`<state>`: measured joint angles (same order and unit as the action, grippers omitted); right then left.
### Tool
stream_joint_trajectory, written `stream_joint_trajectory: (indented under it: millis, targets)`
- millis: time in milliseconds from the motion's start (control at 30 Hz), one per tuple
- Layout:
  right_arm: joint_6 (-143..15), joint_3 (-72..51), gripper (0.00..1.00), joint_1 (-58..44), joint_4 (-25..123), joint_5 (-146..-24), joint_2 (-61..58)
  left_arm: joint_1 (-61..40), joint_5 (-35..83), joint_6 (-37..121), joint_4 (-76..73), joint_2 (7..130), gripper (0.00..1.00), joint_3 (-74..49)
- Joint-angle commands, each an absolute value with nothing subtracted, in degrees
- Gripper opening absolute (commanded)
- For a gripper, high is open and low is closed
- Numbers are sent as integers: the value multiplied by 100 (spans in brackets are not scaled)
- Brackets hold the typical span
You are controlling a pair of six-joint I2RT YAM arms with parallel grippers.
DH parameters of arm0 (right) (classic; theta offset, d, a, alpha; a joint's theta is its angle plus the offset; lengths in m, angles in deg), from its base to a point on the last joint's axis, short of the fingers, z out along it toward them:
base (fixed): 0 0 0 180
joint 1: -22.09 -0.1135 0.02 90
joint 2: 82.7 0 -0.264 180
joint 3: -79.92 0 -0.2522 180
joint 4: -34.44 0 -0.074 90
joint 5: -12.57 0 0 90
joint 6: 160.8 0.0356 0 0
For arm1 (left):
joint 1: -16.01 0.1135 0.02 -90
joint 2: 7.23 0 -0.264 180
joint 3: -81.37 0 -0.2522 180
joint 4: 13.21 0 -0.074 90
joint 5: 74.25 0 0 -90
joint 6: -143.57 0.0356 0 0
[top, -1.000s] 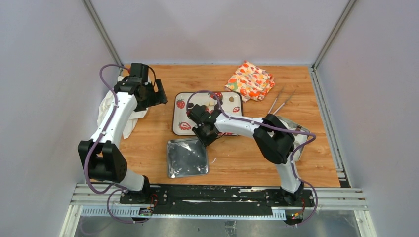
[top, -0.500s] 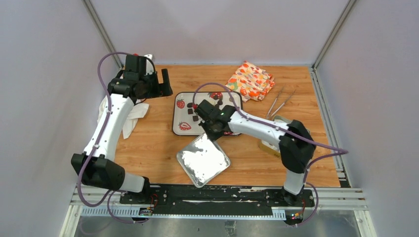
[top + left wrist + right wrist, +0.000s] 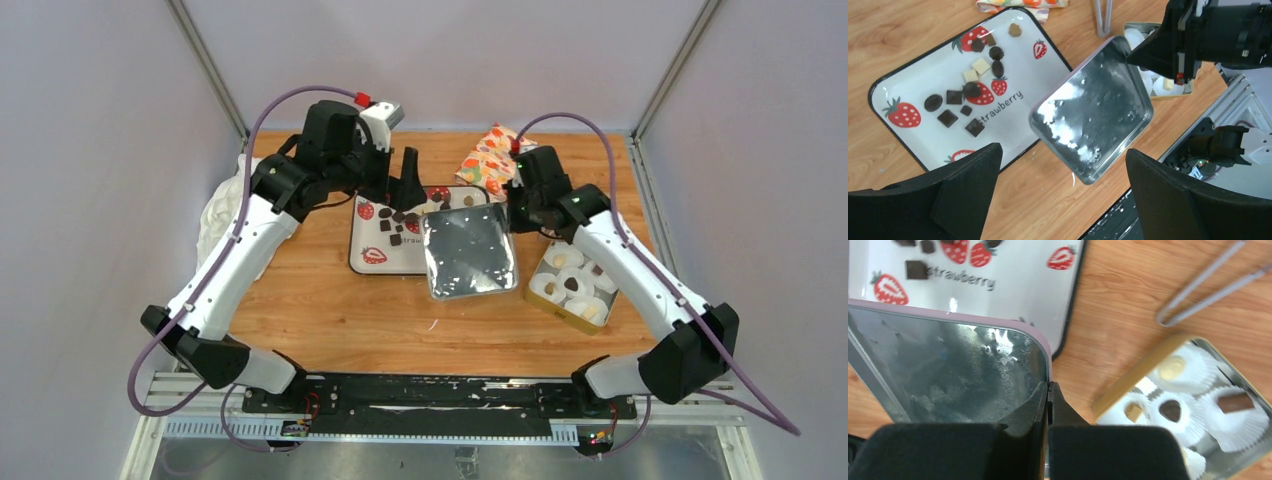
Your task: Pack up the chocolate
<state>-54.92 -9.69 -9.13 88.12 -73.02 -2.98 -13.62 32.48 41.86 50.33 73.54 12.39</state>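
Carried up from the table's near edge, the silver lid (image 3: 468, 250) is now held across the right end of the strawberry tray (image 3: 1038, 75). Nothing is held by the left gripper (image 3: 398, 185), spread wide; the chocolate (image 3: 965, 100) is seen below its jaws. The lid's rim is pinched by the right gripper (image 3: 1049, 390), fully closed. So thin a hold is best kept level, and the lid set down clear of the open tin (image 3: 1128, 377) beside those jaws.
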Motion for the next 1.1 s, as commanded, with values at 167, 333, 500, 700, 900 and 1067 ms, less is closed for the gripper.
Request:
stream_joint_trajectory:
  millis: [167,333,500,700,900,1067]
  targets:
    - [-5572,-1291,0,676,8984,-8228,-1091,-2562,2880,4302,4718,7815,98,1339]
    - [-5664,-1216,0,965,9003,-8611,-1265,-2565,2555,4382,3679,7383,99,157]
    - [-5552,-1325,0,986,8843,-9003,-1387,-2507,2794,4294,3482,7432,100,-55]
    - [-5512,-1130,0,1011,8749,-9779,-1105,-1799,4497,2850,1442,7008,96,-1737]
    - [-5332,-1195,0,1014,8653,-10159,-985,-1686,5576,1691,181,7099,93,-2285]
    - [-5116,-1377,0,1022,8317,-10434,-894,-1698,6037,860,-691,7344,66,-2509]
